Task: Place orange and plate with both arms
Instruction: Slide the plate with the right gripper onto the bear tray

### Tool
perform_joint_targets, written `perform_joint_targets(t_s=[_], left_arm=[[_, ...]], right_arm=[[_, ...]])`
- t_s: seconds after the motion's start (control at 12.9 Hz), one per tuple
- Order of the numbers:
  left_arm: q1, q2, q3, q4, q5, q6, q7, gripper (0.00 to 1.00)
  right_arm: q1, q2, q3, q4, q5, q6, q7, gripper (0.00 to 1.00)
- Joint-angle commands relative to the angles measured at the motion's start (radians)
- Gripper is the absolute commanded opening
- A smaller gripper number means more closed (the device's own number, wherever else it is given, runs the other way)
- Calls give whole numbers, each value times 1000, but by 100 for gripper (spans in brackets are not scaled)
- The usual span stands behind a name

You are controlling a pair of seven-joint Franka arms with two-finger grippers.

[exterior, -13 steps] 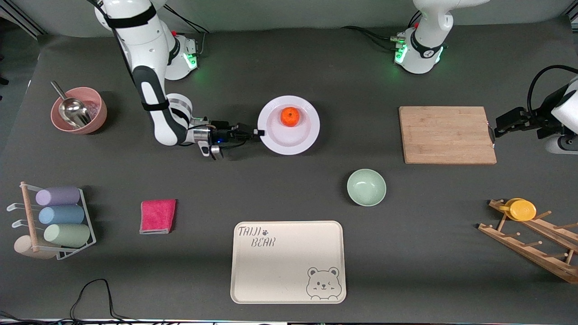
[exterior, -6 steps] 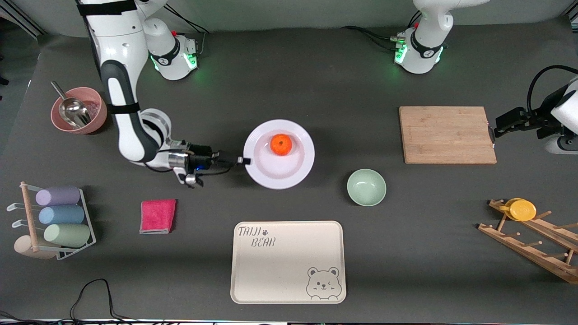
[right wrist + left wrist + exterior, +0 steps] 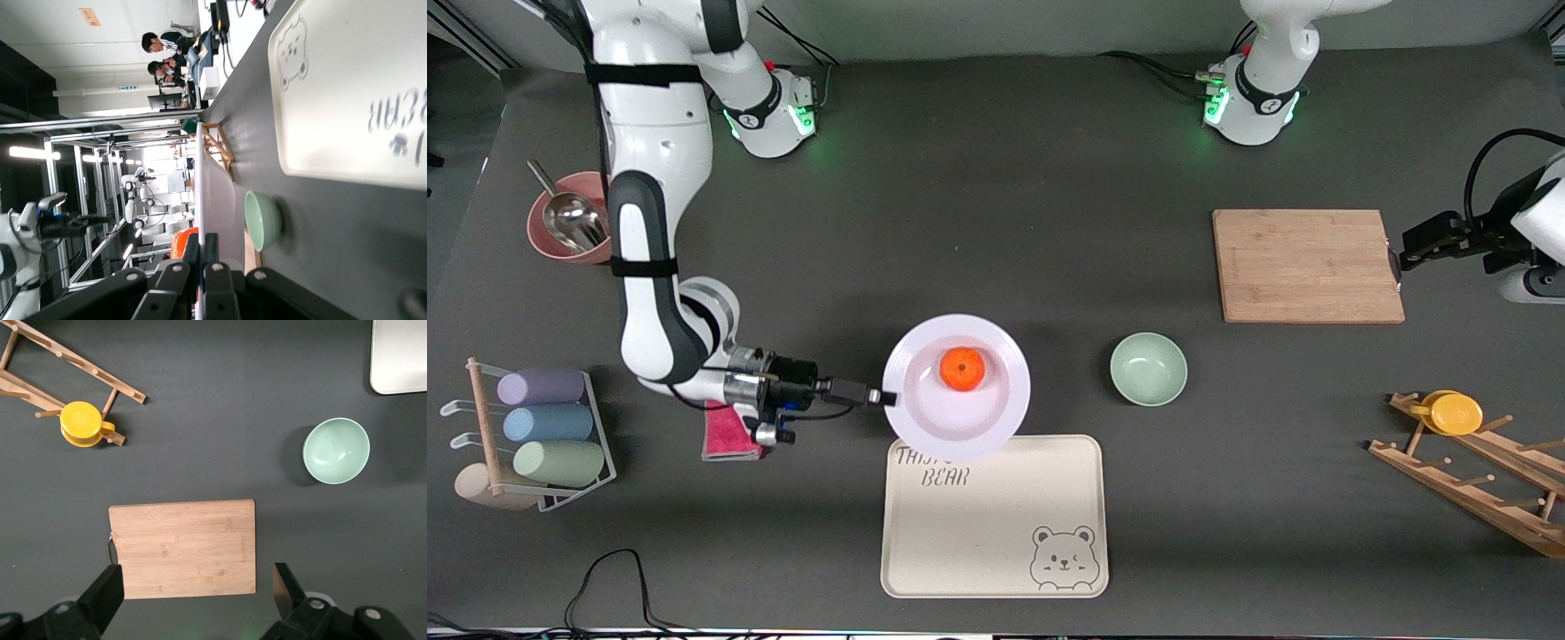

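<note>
The white plate (image 3: 978,418) hangs level in the air with the orange (image 3: 961,368) lying in its centre. My right gripper (image 3: 887,397) is shut on the plate's rim at the right arm's end. The plate overlaps the edge of the beige bear tray (image 3: 996,524) that lies farthest from the front camera. In the right wrist view the plate (image 3: 217,193) shows edge-on between my right gripper's (image 3: 202,248) closed jaws, with the orange (image 3: 183,243) beside them. My left gripper (image 3: 1405,260) waits open and empty over the end of the cutting board (image 3: 1307,265); its fingers (image 3: 107,593) stand wide apart.
A pale green bowl (image 3: 1148,368) stands beside the plate toward the left arm's end. A pink cloth (image 3: 729,436) lies under the right wrist. A pink bowl with a scoop (image 3: 578,222), a cup rack (image 3: 534,427) and a wooden rack with a yellow cup (image 3: 1458,413) line the table's ends.
My right arm has carried the plate with the orange from the table's middle toward the front camera, to over the tray's edge. The left arm has not moved.
</note>
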Motion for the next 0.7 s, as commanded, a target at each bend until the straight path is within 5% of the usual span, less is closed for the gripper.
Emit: perform_joint_targets(t_s=[0.0,0.23,0.62], left_arm=[[-12,-19,16,-13,-12,-15,19,100],[-12,-21,16,-13,-12,-17,21,100],[-12,-21,16,-13,-12,-17,21,100]], right_arm=[[-67,181,8,292,6,6,133,0],[-116,321,14,500,67,88,202,0],[-192,464,149,717,64,276,230,0]])
